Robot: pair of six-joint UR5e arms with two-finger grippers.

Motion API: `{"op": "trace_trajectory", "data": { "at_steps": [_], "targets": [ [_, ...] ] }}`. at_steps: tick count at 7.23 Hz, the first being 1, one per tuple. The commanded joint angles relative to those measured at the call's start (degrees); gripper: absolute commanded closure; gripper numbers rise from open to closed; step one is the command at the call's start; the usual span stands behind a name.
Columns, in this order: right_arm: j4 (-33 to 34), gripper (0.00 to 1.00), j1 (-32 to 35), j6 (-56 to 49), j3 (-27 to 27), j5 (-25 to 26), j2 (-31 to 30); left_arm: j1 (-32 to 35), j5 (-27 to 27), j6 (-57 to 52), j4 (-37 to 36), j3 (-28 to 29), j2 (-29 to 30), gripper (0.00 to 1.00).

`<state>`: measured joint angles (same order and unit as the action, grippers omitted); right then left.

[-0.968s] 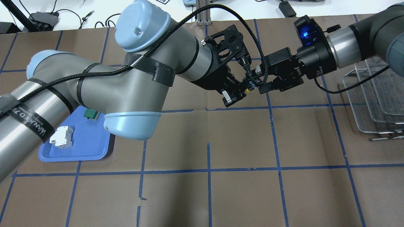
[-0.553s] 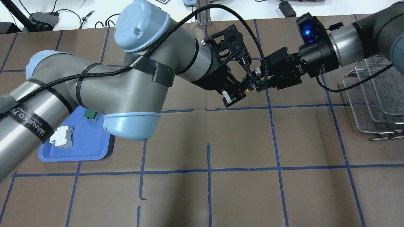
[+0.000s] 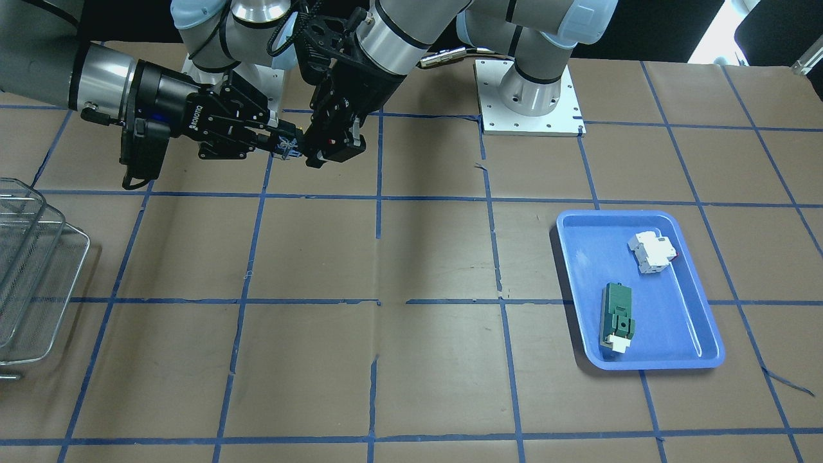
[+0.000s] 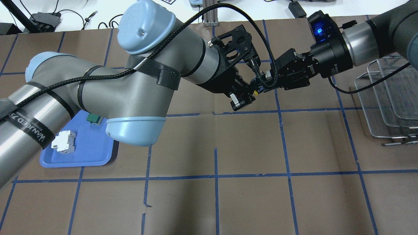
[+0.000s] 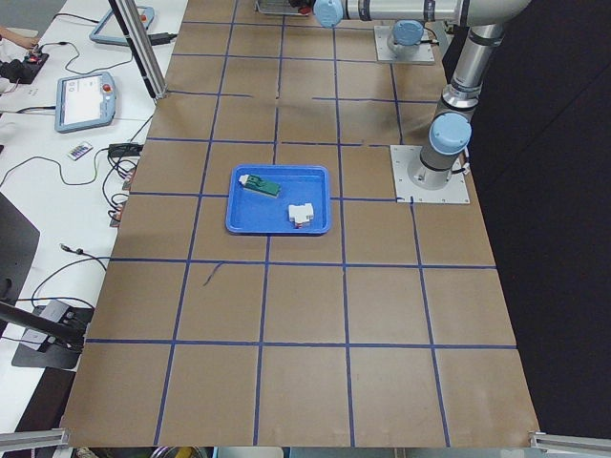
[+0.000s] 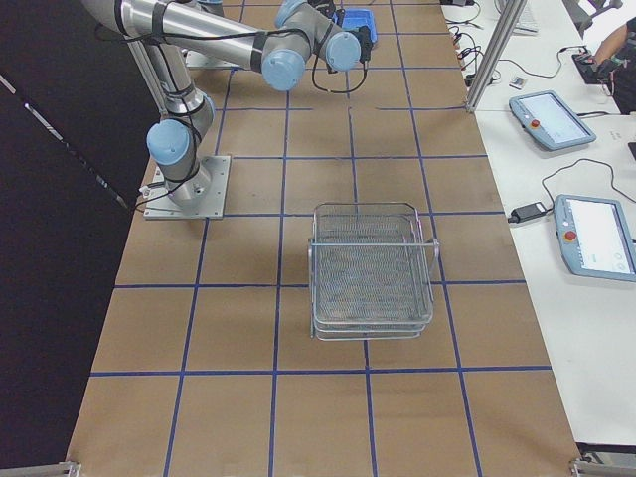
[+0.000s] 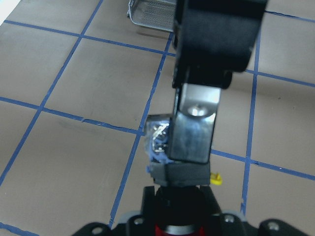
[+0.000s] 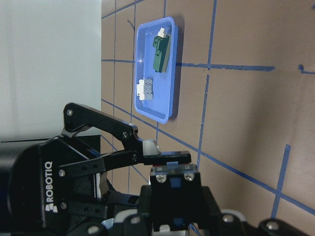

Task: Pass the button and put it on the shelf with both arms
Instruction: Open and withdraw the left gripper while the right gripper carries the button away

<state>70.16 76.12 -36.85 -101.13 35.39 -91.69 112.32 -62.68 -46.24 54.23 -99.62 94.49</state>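
Observation:
The button (image 4: pixel 258 90) hangs in mid-air over the back centre of the table, held between my two grippers. My left gripper (image 4: pixel 249 94) is shut on its red-capped end. My right gripper (image 4: pixel 263 86) comes in from the other side and is shut on the blue-and-white block. In the left wrist view the block (image 7: pixel 158 140) sits against a right finger pad (image 7: pixel 194 132), with the red cap at the bottom edge. In the front view the grippers meet around the button (image 3: pixel 287 150). The wire shelf (image 4: pixel 385 107) stands at the table's right edge, apart from both arms.
A blue tray (image 4: pixel 88 150) at the left holds a white breaker block (image 4: pixel 63 142) and a green module (image 4: pixel 94 118), partly under my left arm. The same tray (image 3: pixel 669 308) shows in the front view. Brown paper with blue tape lines covers the table.
My right gripper has moved back slightly from the left gripper and its fingers have closed from wide apart onto the button's block. The left arm has held still.

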Motion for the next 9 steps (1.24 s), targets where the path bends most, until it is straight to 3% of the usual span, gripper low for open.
{"op": "trace_trajectory", "data": {
  "at_steps": [1,3,5,6,8,9],
  "targets": [
    [0.1,0.72,0.0,-0.1,0.1,0.1,0.0,0.0,0.2,1.2,-0.1,0.3,-0.1,0.0],
    [0.2,0.72,-0.9,-0.1,2.0,2.0,-0.1,-1.0,-0.8,1.2,0.4,0.7,-1.7,0.0],
    [1.6,0.71,-4.6,-0.3,7.6,9.7,0.0,-11.6,-2.0,3.0,5.9,0.7,-2.7,0.0],
    [3.8,0.69,-8.4,-0.9,8.7,15.6,-0.1,-15.8,-2.4,5.6,7.9,0.9,-3.3,0.0],
    [18.9,0.68,-11.7,-0.9,9.4,38.0,-1.1,-21.2,-13.6,8.7,16.1,0.8,-4.9,0.0],
    [21.7,0.7,-13.4,-1.2,9.3,46.4,-1.1,-24.3,-17.7,11.6,18.9,0.8,-5.9,0.0]
  ]
}}
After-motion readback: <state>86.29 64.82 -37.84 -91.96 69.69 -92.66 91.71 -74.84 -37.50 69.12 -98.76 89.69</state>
